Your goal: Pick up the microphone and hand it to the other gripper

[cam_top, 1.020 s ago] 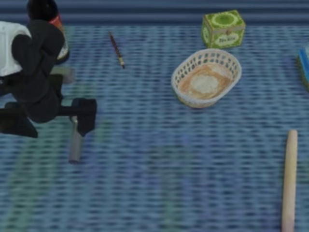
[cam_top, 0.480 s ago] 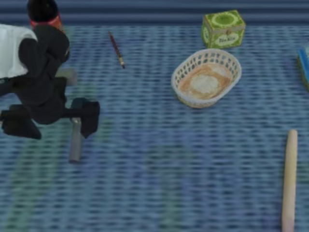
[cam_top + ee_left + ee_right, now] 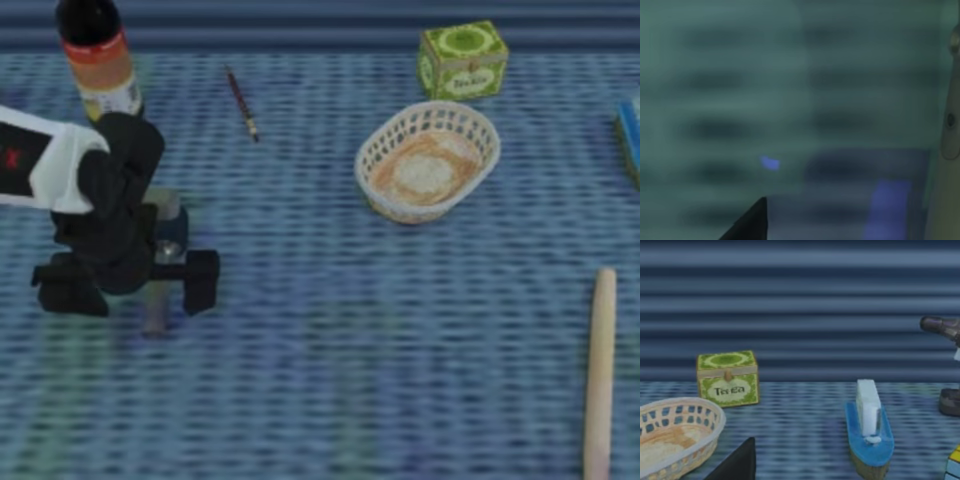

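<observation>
One white basket, contents unclear.

**Microphone on the left of the table, under the left gripper**

The microphone lies flat on the blue woven cloth at the table's left side — only its grey metallic handle shows, a short cylinder running toward the near edge. Its head end is hidden beneath the left gripper, whose two black fingers stand spread on either side of the handle. The other gripper — the right one — shows only a black finger, at the bottom of its own wrist view.
</observation>
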